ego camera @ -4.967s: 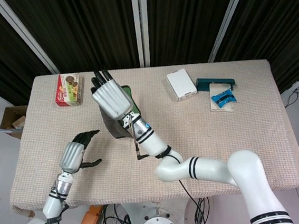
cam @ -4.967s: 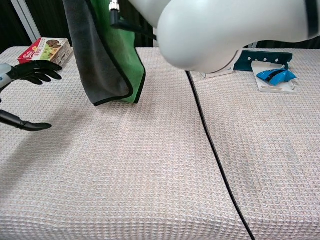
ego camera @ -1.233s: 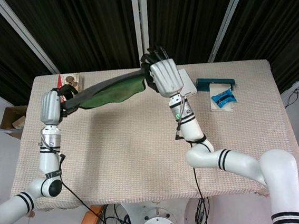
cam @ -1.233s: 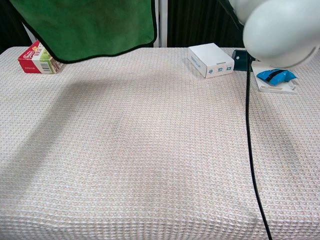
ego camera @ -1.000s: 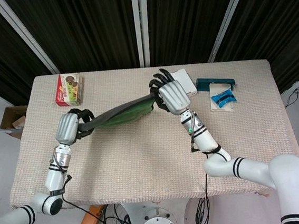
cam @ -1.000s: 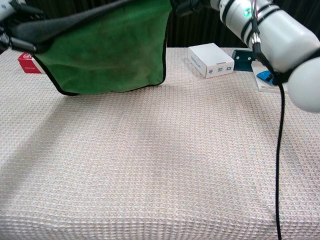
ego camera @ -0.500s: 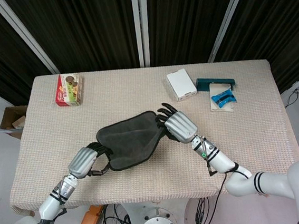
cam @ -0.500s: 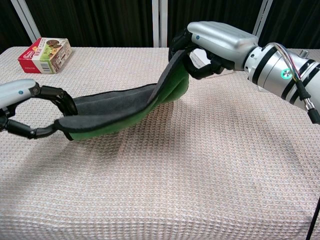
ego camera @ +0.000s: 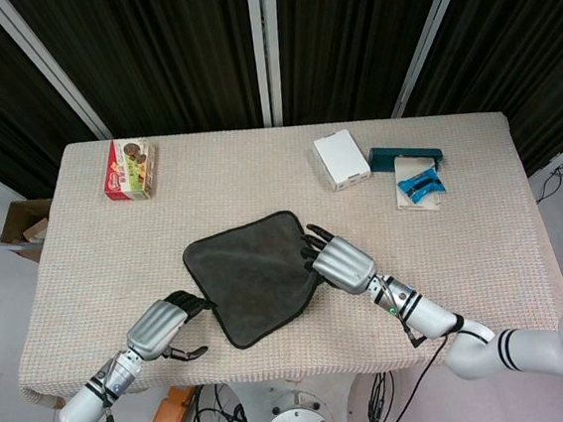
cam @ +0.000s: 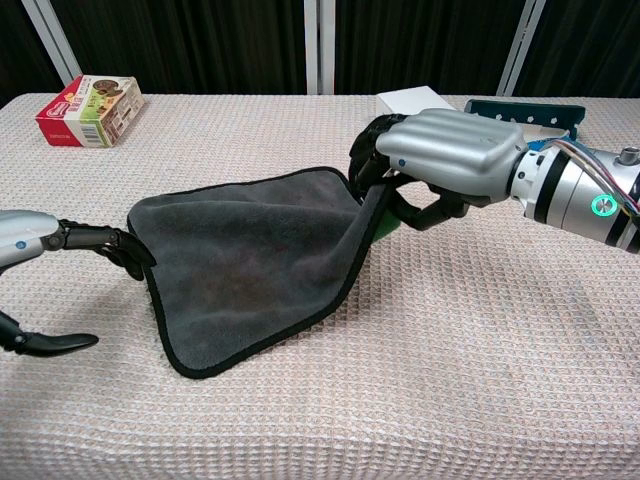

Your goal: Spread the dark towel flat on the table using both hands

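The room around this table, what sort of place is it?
Probably a robot lab or test booth: black curtains behind the cloth-covered table, loose cables on the floor, and two robot arms handling a dark towel.

towel (ego camera: 253,274) mid-table | left hand (ego camera: 161,325) at its left | right hand (ego camera: 338,262) at its right

Both arms were glossy white with black bands at the joints. The right hand (cam: 440,160) had a ribbed silver back, black fingers (cam: 372,150) and a green wrist light; the left hand (ego camera: 161,325) matched, silver over black.
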Robot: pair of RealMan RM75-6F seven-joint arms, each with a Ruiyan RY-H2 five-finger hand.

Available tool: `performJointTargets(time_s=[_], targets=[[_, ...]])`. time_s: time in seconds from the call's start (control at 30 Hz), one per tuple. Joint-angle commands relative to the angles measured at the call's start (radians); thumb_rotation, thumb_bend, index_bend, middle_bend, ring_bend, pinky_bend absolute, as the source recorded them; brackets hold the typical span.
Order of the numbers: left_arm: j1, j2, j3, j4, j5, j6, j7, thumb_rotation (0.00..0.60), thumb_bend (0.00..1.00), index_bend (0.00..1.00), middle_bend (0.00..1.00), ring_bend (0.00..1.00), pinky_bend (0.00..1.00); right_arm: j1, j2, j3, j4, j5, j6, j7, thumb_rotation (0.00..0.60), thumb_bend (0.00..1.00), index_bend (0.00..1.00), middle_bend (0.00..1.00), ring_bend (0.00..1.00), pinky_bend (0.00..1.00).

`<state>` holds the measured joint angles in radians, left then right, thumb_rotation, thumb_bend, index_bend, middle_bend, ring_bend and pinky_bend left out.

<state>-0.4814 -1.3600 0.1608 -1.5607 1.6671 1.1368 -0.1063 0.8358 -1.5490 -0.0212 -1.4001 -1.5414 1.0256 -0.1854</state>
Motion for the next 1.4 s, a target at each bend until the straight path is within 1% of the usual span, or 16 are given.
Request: performJointTargets(time_s=[0.03,0.07,0.1,0.13,0.17,0.2,0.27,0.43,0.53,0.63,0.73,0.83,0.93,1.13,1.23,1.4], targets=[[0.017,-0.009,-0.007,0.023,-0.005,0.016,0.048,0.428,0.24,0.21,0.26,0.22,0.2,0.003,0.038,-0.022,-0.036,-0.011,-0.044,-0.108,0.6,0.34,0.56,0.27,0.06,0.02],[0.023,-0.016,-0.009,0.03,-0.004,0.027,0.057,0.431,0.23,0.22,0.26,0.22,0.2,0.001,0.047,-0.021,-0.048,0.002,-0.056,-0.138,0.6,0.25,0.49,0.25,0.03,0.01],[0.029,-0.022,-0.012,0.039,-0.002,0.039,0.064,0.433,0.23,0.23,0.26,0.22,0.2,-0.001,0.057,-0.02,-0.065,0.025,-0.075,-0.169,0.6,0.15,0.39,0.2,0.01,0.0],[0.034,-0.029,-0.014,0.051,0.003,0.05,0.068,0.442,0.23,0.23,0.26,0.22,0.2,-0.003,0.068,-0.016,-0.085,0.054,-0.095,-0.201,0.6,0.09,0.3,0.17,0.0,0.0],[0.039,-0.04,-0.017,0.066,0.01,0.063,0.071,0.445,0.22,0.24,0.26,0.22,0.2,-0.004,0.086,-0.009,-0.113,0.099,-0.122,-0.245,0.6,0.03,0.18,0.12,0.0,0.0],[0.041,-0.047,-0.018,0.078,0.015,0.07,0.07,0.449,0.22,0.25,0.26,0.22,0.2,-0.003,0.099,-0.004,-0.134,0.13,-0.139,-0.273,0.6,0.0,0.08,0.07,0.0,0.0],[0.042,-0.063,-0.018,0.105,0.037,0.085,0.059,0.455,0.22,0.25,0.26,0.22,0.2,-0.006,0.124,0.011,-0.177,0.186,-0.155,-0.306,0.6,0.0,0.0,0.02,0.0,0.0],[0.047,-0.084,-0.029,0.148,0.055,0.112,0.081,0.464,0.22,0.26,0.26,0.22,0.2,-0.016,0.204,0.051,-0.266,0.222,-0.143,-0.259,0.6,0.0,0.0,0.0,0.0,0.0],[0.055,-0.078,-0.035,0.143,0.051,0.132,0.056,0.487,0.22,0.26,0.26,0.22,0.2,-0.013,0.249,0.104,-0.279,0.265,-0.149,-0.165,0.6,0.0,0.01,0.06,0.0,0.0],[0.06,-0.064,-0.039,0.13,0.048,0.148,0.017,0.5,0.22,0.26,0.26,0.22,0.2,0.02,0.239,0.165,-0.224,0.33,-0.199,-0.085,0.6,0.06,0.14,0.14,0.0,0.0],[0.067,-0.052,-0.052,0.12,0.041,0.169,0.002,0.518,0.22,0.26,0.26,0.22,0.2,0.091,0.139,0.227,-0.072,0.432,-0.257,-0.088,0.6,0.18,0.3,0.19,0.0,0.0],[0.076,-0.045,-0.062,0.107,0.034,0.19,-0.012,0.537,0.22,0.26,0.26,0.22,0.2,0.165,0.013,0.254,0.082,0.535,-0.291,-0.166,0.6,0.2,0.36,0.21,0.0,0.0],[0.085,-0.039,-0.067,0.102,0.028,0.201,-0.018,0.542,0.22,0.26,0.26,0.22,0.2,0.232,-0.101,0.266,0.217,0.625,-0.321,-0.238,0.6,0.2,0.36,0.2,0.0,0.0],[0.098,-0.035,-0.066,0.101,0.02,0.205,-0.028,0.543,0.22,0.26,0.26,0.22,0.19,0.327,-0.284,0.281,0.449,0.733,-0.371,-0.314,0.6,0.2,0.36,0.2,0.0,0.0],[0.104,-0.035,-0.065,0.104,0.02,0.208,-0.034,0.542,0.22,0.26,0.26,0.22,0.19,0.356,-0.349,0.288,0.54,0.765,-0.399,-0.327,0.6,0.2,0.36,0.2,0.0,0.0],[0.111,-0.035,-0.062,0.111,0.022,0.211,-0.047,0.545,0.22,0.26,0.26,0.22,0.19,0.38,-0.401,0.303,0.611,0.76,-0.423,-0.303,0.6,0.2,0.37,0.2,0.0,0.0]])
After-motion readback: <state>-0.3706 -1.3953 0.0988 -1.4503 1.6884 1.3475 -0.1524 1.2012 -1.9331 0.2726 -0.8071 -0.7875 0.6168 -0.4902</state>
